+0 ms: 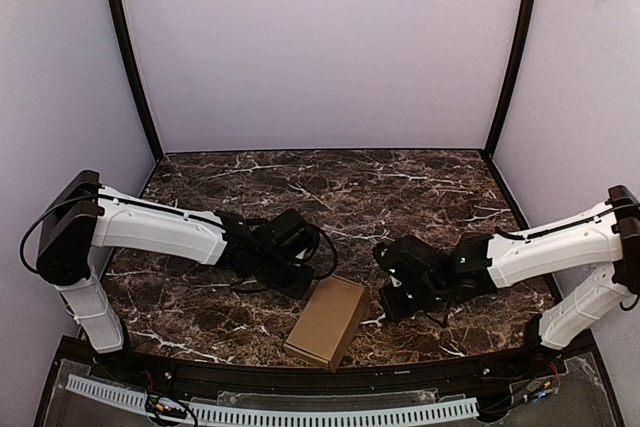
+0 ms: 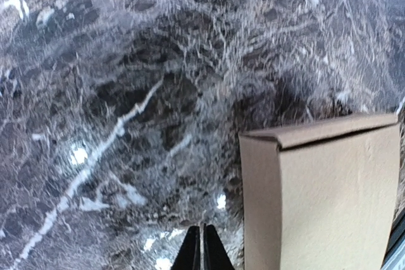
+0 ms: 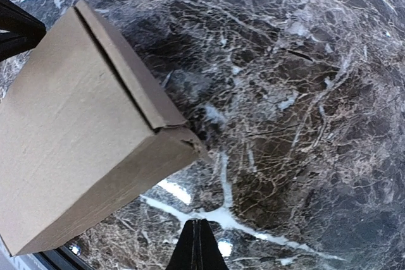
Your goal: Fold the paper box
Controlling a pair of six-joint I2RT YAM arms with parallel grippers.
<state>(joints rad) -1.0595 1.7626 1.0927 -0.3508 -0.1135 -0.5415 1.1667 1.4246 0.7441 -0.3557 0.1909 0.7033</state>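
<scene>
Dark marbled worktop [image 1: 330, 182] inside pale-walled enclosure [image 1: 320, 47]. Black posts [image 1: 130, 57] rise from far corners. White slotted strip [image 1: 270, 409] runs below near edge.

Paper box [image 1: 326, 322] closed up, lying flat at middle of near edge, skewed.

Left tool [image 2: 202, 248]: fingers pressed together, gripping nothing, just left of box's far end.

Right tool [image 3: 198, 245]: fingers together, empty, just right of box, not touching. Box sits between the two.

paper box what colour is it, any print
Plain brown, no print visible; the paper box shows best in the right wrist view.
</scene>
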